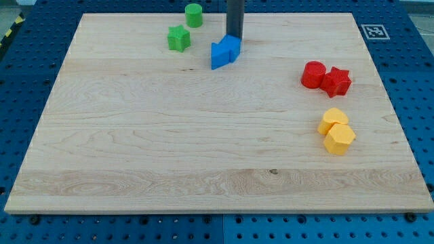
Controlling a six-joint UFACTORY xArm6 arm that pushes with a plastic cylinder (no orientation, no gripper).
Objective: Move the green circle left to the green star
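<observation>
The green circle (194, 14) stands near the view's top edge of the wooden board (169, 149), left of centre. The green star (179, 38) lies just below it and slightly to the left, with a small gap between them. My tip (234, 37) comes down from the top of the view and rests right behind the two blue blocks (224, 51), touching or nearly touching them. It is to the right of both green blocks, about a block's width and more away from the circle.
A red circle (313, 74) and a red star (336, 81) touch each other at the right. Two yellow blocks (336, 131) sit together below them. A marker tag (373, 30) is at the board's top right corner.
</observation>
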